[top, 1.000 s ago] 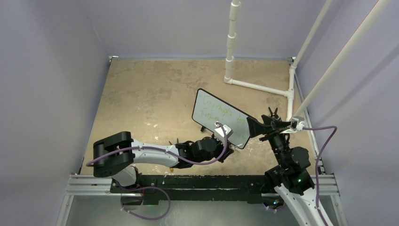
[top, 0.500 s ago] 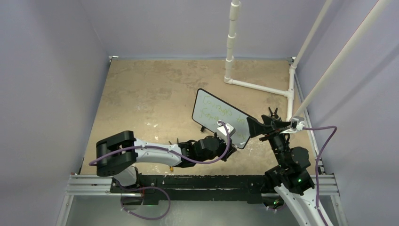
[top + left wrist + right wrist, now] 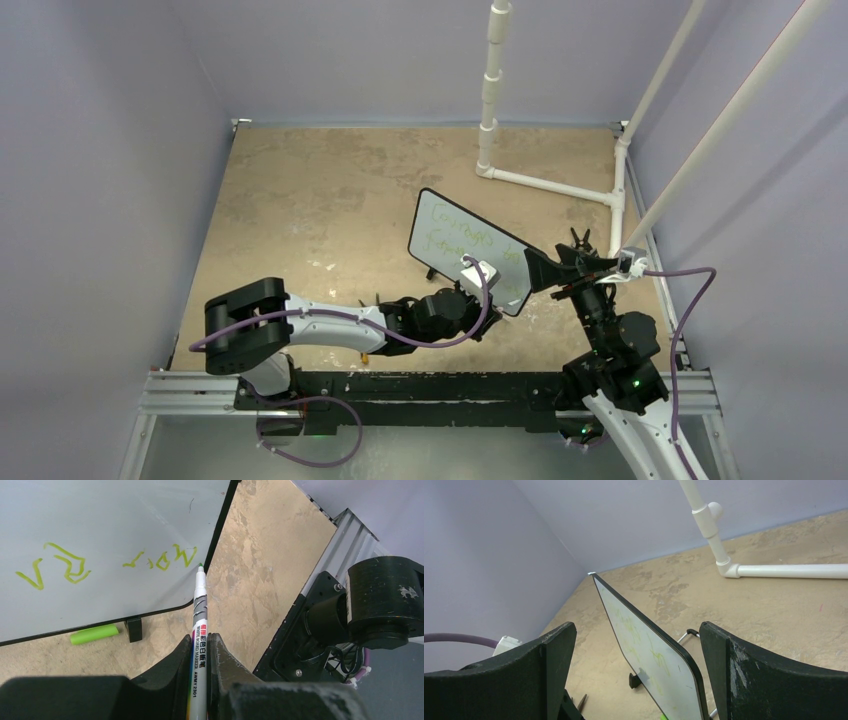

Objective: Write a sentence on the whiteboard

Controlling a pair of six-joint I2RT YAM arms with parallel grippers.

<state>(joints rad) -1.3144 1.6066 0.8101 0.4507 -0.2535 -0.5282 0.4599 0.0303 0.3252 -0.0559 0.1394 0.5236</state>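
Green marker (image 3: 200, 600) is what the left jaws are clamped on, pinched by its barrel with the tip pointing away from them. That tip sits at the edge of the whiteboard (image 3: 100, 530), right after the last green word; whether it touches the surface I cannot tell. Further out from the jaws, the sentence (image 3: 160, 560) runs in two rows of scrawl across the board, which stands tilted on the counter (image 3: 250, 580). A green cap (image 3: 94, 634) lies under the board's lower edge beside a black foot (image 3: 133, 629). The right jaws are spread wide and grip nothing, with the board's end just ahead of them. To my eye the writing is nearly or wholly done, since that row has run out of board; what remains looks like lifting the marker clear.
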